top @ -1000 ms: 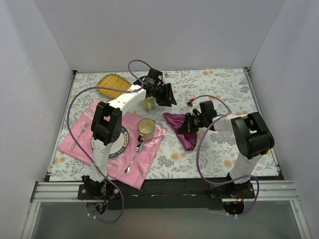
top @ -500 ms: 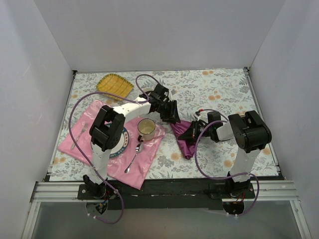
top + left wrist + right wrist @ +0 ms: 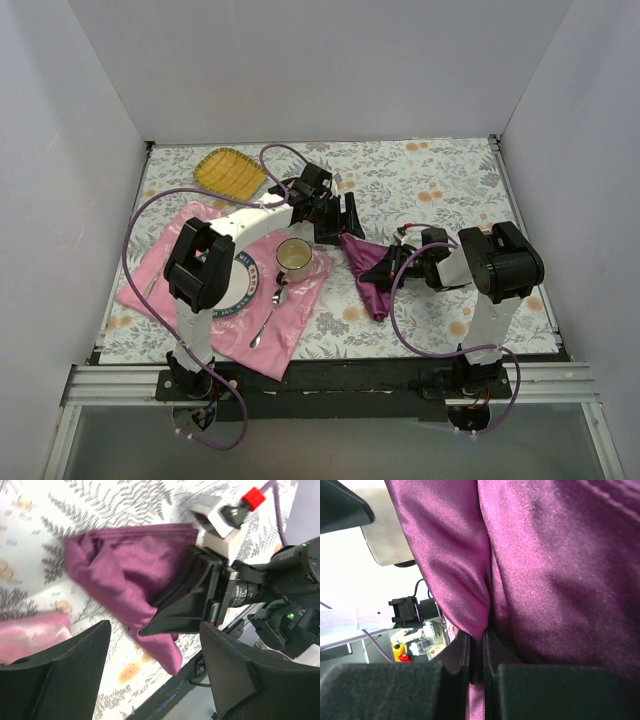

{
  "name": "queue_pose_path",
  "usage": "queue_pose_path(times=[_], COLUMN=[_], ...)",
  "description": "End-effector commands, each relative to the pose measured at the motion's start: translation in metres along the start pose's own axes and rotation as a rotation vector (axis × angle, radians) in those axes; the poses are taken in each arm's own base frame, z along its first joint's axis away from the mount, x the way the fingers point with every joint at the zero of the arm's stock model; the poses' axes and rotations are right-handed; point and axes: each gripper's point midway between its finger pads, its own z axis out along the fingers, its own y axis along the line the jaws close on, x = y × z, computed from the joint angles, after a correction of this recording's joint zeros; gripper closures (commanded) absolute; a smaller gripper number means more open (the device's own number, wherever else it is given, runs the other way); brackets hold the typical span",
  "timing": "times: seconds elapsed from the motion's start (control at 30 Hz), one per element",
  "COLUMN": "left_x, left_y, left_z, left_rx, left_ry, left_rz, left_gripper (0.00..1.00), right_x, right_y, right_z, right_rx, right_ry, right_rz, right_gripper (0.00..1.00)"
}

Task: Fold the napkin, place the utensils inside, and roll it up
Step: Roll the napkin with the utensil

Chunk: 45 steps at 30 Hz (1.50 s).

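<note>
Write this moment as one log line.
left tool: open | right tool: shut on napkin | napkin: bunched

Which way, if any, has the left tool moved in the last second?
Yes: the left tool came nearer, from beyond the mug to the napkin.

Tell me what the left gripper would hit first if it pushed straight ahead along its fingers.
Probably the napkin, which lies dead ahead of the left gripper and its open jaws. The right gripper, shut on that cloth, sits just beside the line, and depth is hard to judge.

One napkin (image 3: 368,270), one mug (image 3: 293,258), one spoon (image 3: 266,322)
</note>
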Motion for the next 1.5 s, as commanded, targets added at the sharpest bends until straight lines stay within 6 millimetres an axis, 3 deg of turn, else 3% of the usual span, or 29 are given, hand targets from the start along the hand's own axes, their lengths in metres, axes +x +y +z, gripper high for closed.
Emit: queue_pose_path(times=[0.0,0.13,0.33,0.47,0.57,0.63,0.73,0.77,0.87,0.93,0.97,1.0,1.03,1.1,1.13,1.2,1.23,1.43,1.47], left_x=[0.003,0.008,0.009,0.020,0.019,0.019,0.017,0.017,0.023,0.028,0.028,0.028,0.032,0.031,0.033,0.031,0.034,0.035,0.035], left_y=[0.010,0.028,0.021,0.026,0.030,0.033,0.042,0.043,0.052,0.060,0.061,0.062,0.063,0.064,0.064,0.063,0.064,0.059,0.057], left_z=[-0.007,0.006,0.032,0.056,0.063,0.065,0.063,0.062,0.065,0.067,0.069,0.070,0.069,0.071,0.069,0.068,0.066,0.064,0.064], left_rx=[-0.120,-0.205,-0.212,-0.246,-0.273,-0.285,-0.325,-0.334,-0.365,-0.393,-0.394,-0.391,-0.394,-0.403,-0.408,-0.407,-0.423,-0.443,-0.433], left_ry=[0.004,0.014,0.010,0.041,0.019,0.014,-0.017,-0.020,-0.003,0.016,0.026,0.037,0.065,0.075,0.087,0.095,0.109,0.156,0.163], left_rz=[-0.098,-0.174,-0.203,-0.232,-0.247,-0.268,-0.287,-0.288,-0.303,-0.304,-0.307,-0.313,-0.318,-0.312,-0.313,-0.322,-0.328,-0.365,-0.375], left_gripper=[0.28,0.27,0.28,0.30,0.33,0.37,0.56,0.67,0.82,0.90,0.92,0.99,1.00,1.00,1.00,1.00,1.00,1.00,1.00], right_x=[0.002,-0.001,-0.004,-0.007,-0.007,-0.008,-0.007,-0.009,-0.007,-0.018,-0.009,-0.021,-0.023,-0.022,-0.029,-0.026,-0.032,-0.031,-0.022], right_y=[-0.017,-0.014,-0.011,-0.010,-0.011,-0.011,-0.013,-0.013,-0.020,-0.017,-0.021,-0.017,-0.014,-0.017,-0.005,-0.005,0.007,0.029,0.032], right_z=[-0.003,-0.003,-0.003,-0.003,-0.003,-0.004,-0.005,-0.005,-0.008,-0.009,-0.012,-0.012,-0.015,-0.019,-0.022,-0.027,-0.028,-0.029,-0.022], right_rx=[0.053,0.045,0.047,0.047,0.060,0.065,0.086,0.094,0.156,0.191,0.231,0.262,0.290,0.380,0.393,0.470,0.484,0.684,0.701], right_ry=[-0.030,-0.036,-0.047,-0.053,-0.056,-0.061,-0.055,-0.054,-0.032,-0.041,-0.005,-0.021,-0.015,0.020,0.012,0.045,0.030,0.001,0.011], right_rz=[0.057,0.051,0.035,0.028,0.019,0.006,-0.010,-0.028,-0.075,-0.177,-0.155,-0.212,-0.248,-0.351,-0.401,-0.493,-0.563,-0.855,-0.901], right_gripper=[0.99,0.99,0.99,0.99,0.99,0.99,0.99,0.99,0.99,0.94,0.91,0.88,0.80,0.71,0.65,0.59,0.53,0.40,0.39])
